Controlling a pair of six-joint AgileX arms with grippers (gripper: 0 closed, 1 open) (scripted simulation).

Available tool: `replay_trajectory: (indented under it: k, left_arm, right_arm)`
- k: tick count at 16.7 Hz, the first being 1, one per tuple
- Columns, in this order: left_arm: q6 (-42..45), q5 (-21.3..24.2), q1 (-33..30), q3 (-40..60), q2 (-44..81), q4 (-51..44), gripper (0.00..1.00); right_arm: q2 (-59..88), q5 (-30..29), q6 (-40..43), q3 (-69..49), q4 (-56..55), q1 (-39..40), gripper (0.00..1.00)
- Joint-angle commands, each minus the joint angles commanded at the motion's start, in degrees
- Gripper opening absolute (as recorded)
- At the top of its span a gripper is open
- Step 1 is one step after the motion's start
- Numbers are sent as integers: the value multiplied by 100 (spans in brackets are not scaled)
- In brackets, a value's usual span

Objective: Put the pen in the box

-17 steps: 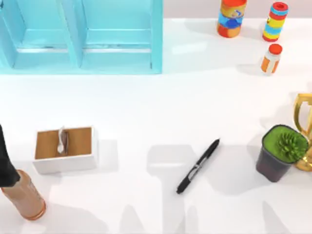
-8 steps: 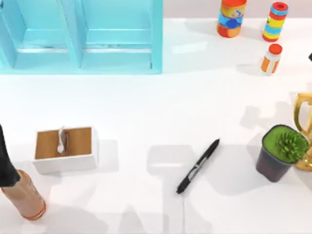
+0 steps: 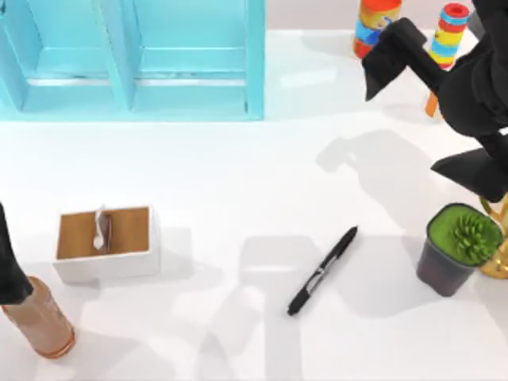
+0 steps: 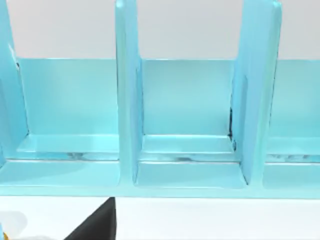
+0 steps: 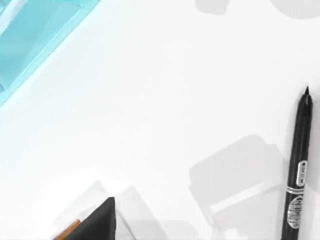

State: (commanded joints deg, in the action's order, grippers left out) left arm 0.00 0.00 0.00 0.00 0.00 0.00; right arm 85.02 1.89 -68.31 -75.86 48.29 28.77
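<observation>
While slim glossy black pen [image 3: 322, 271] lies diagonal, low rectangular box [image 3: 107, 261] apart, right gripper [image 3: 386, 55] grip unclear

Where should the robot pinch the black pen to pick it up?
Probably around the middle of the pen, near its silvery clip, coming straight down from above. It lies flat and slanted on the bare white table, nothing touching it, so the fingers should close across its thin width, turned to match the slant. The right tool hangs nearest, toward the table's far right.
</observation>
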Motion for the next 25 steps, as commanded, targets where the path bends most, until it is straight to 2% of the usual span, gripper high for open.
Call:
replay_trajectory:
  k: [4,8,17,25]
  left_arm:
    - [0,0,0,0,0,0,100]
    - [0,0,0,0,0,0,100]
    - [0,0,0,0,0,0,100]
    - [0,0,0,0,0,0,100]
  right_arm:
    - [1532,-43,-511,-714,627,419,100]
    - [2576,-89,-661,-1054,1035,716,100]
    - [2874,-103,-659,-1094,1120,783,100]
    - [3660,-114,-703,-333,-478,837,100]
